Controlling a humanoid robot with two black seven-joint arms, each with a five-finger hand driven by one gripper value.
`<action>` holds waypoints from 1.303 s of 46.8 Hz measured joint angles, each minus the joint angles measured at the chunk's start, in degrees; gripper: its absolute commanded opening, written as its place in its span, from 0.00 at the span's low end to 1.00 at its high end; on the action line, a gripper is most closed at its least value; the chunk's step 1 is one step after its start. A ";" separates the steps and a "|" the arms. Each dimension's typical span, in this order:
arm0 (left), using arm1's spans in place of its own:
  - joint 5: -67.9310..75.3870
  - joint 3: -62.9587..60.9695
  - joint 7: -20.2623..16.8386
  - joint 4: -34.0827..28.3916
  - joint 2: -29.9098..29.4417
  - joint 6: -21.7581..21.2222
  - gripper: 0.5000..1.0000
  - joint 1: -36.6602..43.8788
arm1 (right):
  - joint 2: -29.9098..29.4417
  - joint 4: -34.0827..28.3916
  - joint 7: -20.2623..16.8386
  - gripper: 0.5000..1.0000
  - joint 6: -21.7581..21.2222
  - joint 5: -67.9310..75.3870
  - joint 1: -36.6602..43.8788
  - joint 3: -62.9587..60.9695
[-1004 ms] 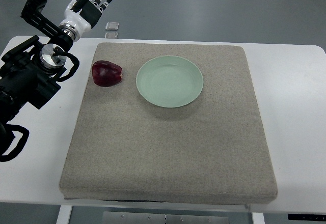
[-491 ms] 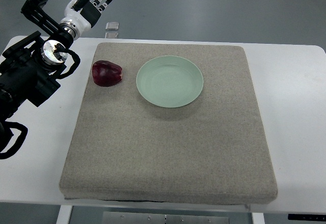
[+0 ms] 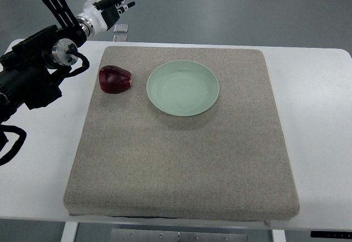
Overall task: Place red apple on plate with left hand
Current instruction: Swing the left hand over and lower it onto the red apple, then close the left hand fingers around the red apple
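Note:
A dark red apple (image 3: 115,80) lies on the grey mat (image 3: 181,159) near its far left corner. A pale green plate (image 3: 183,87) sits just right of the apple, with a small gap between them. My left hand (image 3: 113,2) is raised beyond the table's far left edge, well behind the apple, with fingers spread and holding nothing. Its black arm (image 3: 33,74) runs in from the left edge. The right arm does not show.
The mat covers most of the white table (image 3: 319,121). A small clear block (image 3: 121,28) lies at the table's far edge, just on the near side of my left hand's fingers. Grey floor lies beyond.
My left hand has swung to the right and turned, its fingers now pointing more to the right. The apple and plate have not moved.

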State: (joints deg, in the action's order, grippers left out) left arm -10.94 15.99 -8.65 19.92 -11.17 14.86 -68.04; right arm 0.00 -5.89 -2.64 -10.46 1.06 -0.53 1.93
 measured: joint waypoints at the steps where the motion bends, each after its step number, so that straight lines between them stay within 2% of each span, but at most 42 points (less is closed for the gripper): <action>1: 0.72 -0.55 0.11 0.32 -0.29 -0.06 0.97 -0.29 | 0.00 0.00 0.00 0.86 0.00 0.00 0.00 0.00; 12: 5.54 -9.52 0.30 7.00 -6.19 -0.54 0.98 -2.98 | 0.00 0.00 0.00 0.86 0.00 0.00 0.00 0.00; 22: 13.69 -18.35 0.36 21.20 -15.46 -0.34 0.98 -5.87 | 0.00 0.00 0.00 0.86 0.00 0.00 0.00 0.00; 28: 23.38 -20.36 0.34 26.96 -19.57 -0.33 0.98 -7.03 | 0.00 0.00 0.00 0.86 0.00 0.00 0.00 0.00; 37: 35.79 -20.57 0.32 28.49 -21.81 0.53 0.98 -7.83 | 0.00 0.00 0.00 0.86 0.00 0.00 0.00 0.00; 50: 53.29 -20.57 0.13 29.45 -22.23 4.02 0.97 -8.08 | 0.00 0.00 0.00 0.86 0.00 0.00 0.00 0.00; 61: 65.69 -20.57 0.00 31.13 -21.81 4.14 0.94 -7.91 | 0.00 0.00 0.00 0.86 0.00 0.00 0.00 0.00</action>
State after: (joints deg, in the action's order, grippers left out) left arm 54.75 -4.58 -8.65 51.05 -32.98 19.00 -75.95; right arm 0.00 -5.89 -2.64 -10.46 1.05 -0.53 1.93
